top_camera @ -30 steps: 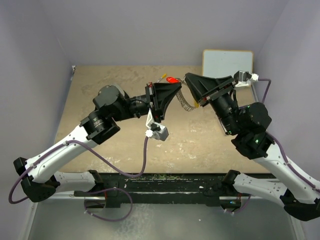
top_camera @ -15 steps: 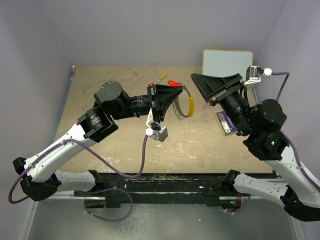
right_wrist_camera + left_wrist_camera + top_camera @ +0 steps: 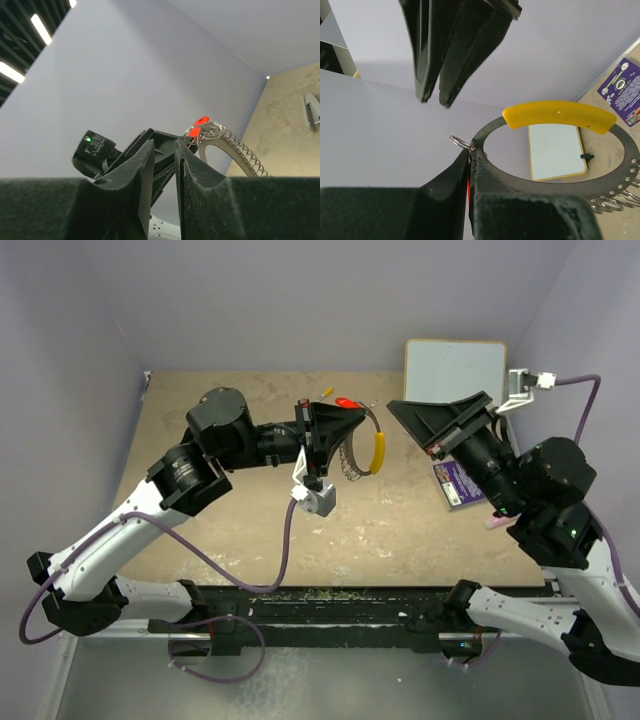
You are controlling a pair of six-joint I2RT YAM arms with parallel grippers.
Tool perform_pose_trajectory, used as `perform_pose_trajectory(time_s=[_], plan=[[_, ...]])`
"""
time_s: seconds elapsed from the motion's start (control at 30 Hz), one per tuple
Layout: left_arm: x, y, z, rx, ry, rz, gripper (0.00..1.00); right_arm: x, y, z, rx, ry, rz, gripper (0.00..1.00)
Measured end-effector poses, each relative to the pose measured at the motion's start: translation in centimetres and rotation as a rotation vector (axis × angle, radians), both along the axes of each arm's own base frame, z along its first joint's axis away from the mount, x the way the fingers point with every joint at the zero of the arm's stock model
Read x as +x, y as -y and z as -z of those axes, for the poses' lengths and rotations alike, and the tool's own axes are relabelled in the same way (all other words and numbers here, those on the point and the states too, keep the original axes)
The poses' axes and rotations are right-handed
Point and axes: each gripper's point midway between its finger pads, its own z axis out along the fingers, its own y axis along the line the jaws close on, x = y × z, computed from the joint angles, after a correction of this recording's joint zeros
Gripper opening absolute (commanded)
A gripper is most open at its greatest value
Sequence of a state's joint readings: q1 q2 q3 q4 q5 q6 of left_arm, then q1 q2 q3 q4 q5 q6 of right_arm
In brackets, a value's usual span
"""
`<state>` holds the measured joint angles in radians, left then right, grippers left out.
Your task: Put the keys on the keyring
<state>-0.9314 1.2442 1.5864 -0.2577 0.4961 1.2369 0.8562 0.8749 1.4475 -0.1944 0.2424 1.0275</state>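
Left fingers (image 3: 470, 172) clamped on keyring (image 3: 560, 172), keys (image 3: 201, 131) mostly hidden, right fingers (image 3: 162, 165) nearly together, holding nothing.

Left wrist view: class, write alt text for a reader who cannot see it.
The left hand, shut, pinches a large metal keyring with a yellow arc segment on top. The right hand hangs above, apart from the ring. A whiteboard shows through the ring.
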Motion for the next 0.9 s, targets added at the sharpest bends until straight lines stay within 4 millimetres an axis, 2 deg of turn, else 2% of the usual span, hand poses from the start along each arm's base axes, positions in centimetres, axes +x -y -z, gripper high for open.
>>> perform_pose_trajectory(time_s=[0.03,0.23,0.33,0.57,0.9], plan=[[0.0,0.1,0.1,0.005,-0.007,0.002,0.03,0.4,-0.8,0.6,-0.027,-0.009,-0.011,0.28],[-0.1,0.5,1.3,0.050,-0.051,0.023,0.03,1.1,-2.4,2.1,-0.083,-0.035,-0.038,0.29],[-0.1,0.6,1.7,0.064,-0.062,0.028,0.03,1.1,-2.4,2.7,-0.105,-0.050,-0.041,0.29],[-0.2,0.7,2.3,0.084,-0.077,0.033,0.03,0.5,-1.7,2.5,-0.100,-0.043,-0.037,0.30],[-0.5,0.6,2.0,0.087,-0.079,0.046,0.03,0.9,-2.3,3.9,-0.143,-0.080,-0.047,0.30]])
